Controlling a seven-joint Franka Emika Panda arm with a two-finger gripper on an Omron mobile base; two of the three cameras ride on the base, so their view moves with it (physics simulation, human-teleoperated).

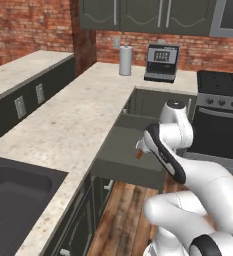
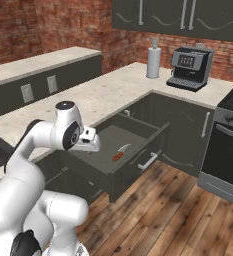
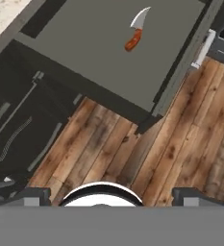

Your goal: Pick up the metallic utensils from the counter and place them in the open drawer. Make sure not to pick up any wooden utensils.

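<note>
Brick-walled kitchen, pale counter (image 1: 63, 130) showing no utensils from here. The open drawer (image 2: 119, 141) holds one small knife (image 3: 135, 30), silver blade, orange-brown handle. The gripper (image 2: 92, 143) hangs spread and empty at the drawer's near-left side — still well away from the knife.

The folded white arm (image 2: 43, 145) points its empty gripper (image 2: 94, 146) downward, jaws wide apart.

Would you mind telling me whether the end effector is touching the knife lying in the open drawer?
Apart. The hand view shows the knife far up on the open drawer floor, with wood flooring between it and the end effector.
</note>
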